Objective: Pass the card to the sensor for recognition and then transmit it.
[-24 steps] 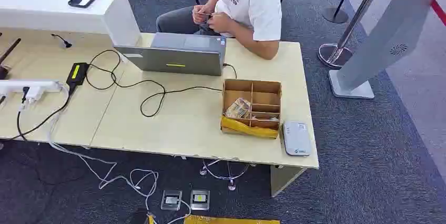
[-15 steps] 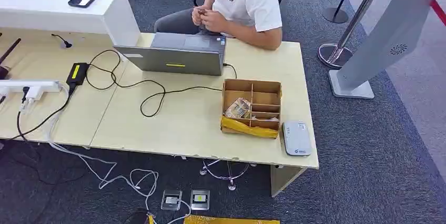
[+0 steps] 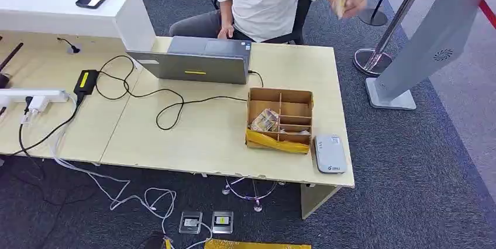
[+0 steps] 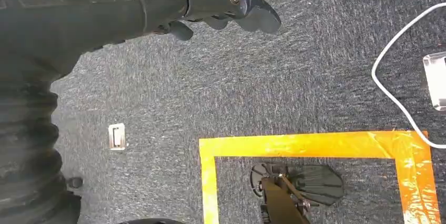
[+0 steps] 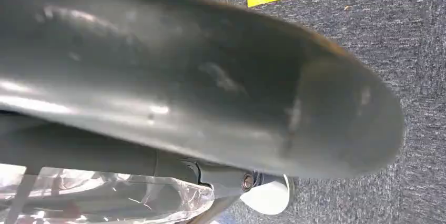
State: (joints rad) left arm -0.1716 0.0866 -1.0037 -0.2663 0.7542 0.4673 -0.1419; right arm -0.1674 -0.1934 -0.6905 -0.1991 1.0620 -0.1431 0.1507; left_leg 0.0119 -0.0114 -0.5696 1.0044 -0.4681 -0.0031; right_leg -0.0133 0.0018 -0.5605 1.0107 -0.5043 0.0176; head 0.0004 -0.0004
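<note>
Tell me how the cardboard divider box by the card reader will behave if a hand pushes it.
The cardboard box looks light, so it would probably slide on the smooth table. Its thin walls may flex, and it is low and wide, so tipping seems unlikely. The card reader lies beside it, so a sideways push could nudge that.

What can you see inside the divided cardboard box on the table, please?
The cardboard box holds a crumpled wrapped packet in its large left compartment. The narrow right slots hold something pale, indistinct. Yellow tape covers its front edge.
</note>
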